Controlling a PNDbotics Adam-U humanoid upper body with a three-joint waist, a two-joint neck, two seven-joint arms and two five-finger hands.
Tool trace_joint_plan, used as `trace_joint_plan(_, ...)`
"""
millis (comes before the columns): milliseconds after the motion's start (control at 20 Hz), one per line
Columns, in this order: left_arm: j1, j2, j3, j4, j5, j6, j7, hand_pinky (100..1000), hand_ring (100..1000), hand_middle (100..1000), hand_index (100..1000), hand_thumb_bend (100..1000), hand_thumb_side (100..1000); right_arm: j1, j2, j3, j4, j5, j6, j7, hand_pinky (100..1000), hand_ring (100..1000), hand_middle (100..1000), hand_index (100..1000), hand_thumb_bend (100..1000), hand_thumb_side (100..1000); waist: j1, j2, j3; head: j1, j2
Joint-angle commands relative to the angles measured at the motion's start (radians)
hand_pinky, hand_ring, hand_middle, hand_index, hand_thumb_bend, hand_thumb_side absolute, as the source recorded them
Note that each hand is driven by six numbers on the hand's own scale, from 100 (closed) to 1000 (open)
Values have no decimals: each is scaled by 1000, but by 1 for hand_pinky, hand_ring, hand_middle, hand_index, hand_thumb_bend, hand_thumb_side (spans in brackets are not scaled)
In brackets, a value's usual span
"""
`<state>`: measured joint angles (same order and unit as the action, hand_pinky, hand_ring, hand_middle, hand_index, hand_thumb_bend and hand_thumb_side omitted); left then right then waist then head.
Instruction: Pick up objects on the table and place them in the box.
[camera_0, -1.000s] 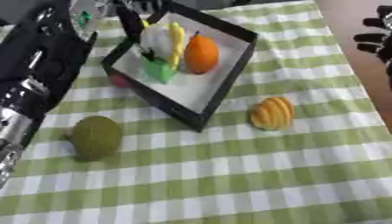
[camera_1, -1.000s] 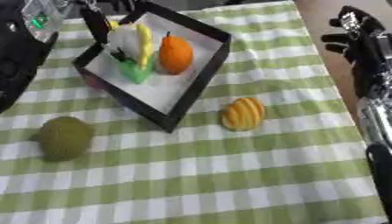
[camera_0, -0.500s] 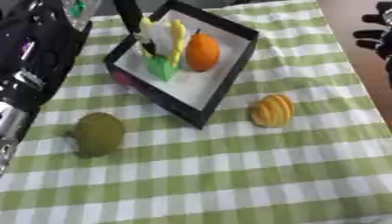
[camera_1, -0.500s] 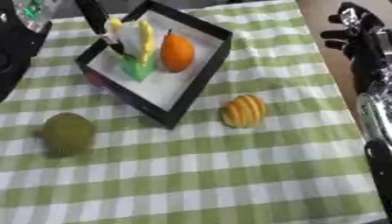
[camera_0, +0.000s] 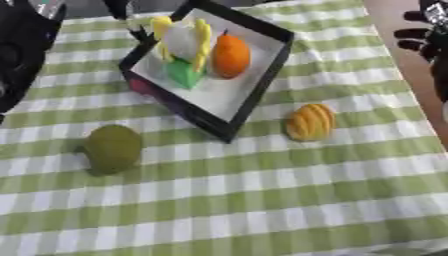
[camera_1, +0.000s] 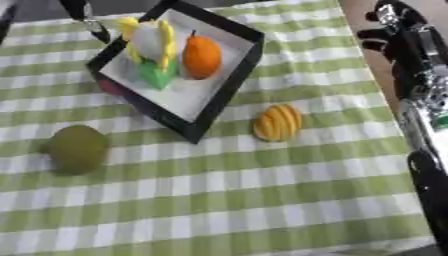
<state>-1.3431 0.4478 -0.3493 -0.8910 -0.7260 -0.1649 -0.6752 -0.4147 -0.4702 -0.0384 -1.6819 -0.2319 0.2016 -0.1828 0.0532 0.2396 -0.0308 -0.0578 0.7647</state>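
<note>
While orange (camera_0: 231, 55) already sits in box (camera_0: 262, 82), striped bread roll, green fruit (camera_0: 113, 148) wait outside; right hand (camera_1: 391, 31) off-table, fingers unclear; left hand (camera_0: 122, 12) likewise.

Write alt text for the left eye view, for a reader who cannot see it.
A black box with a white floor sits on a green-and-white checked tablecloth, holding an orange fruit, yellow pieces and a small green item. Outside it lie an olive-green round fruit to the left and a striped orange object to the right.
</note>
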Motion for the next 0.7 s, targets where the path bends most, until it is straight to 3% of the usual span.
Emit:
trace_joint_plan(50,3,92,-44,-87,50,20,-11,772,780,763,837,841,135,-6,-36,-16,-7,5,-3,-7,781,707,755,894,100,693,-2,-43,11,-20,5)
trace_joint_plan(700,201,350,-158,-431,262,222,23,763,760,774,848,809,244,1,-50,-19,-8,10,-2,-8,781,707,755,894,100,696,3,-38,45,-24,5)
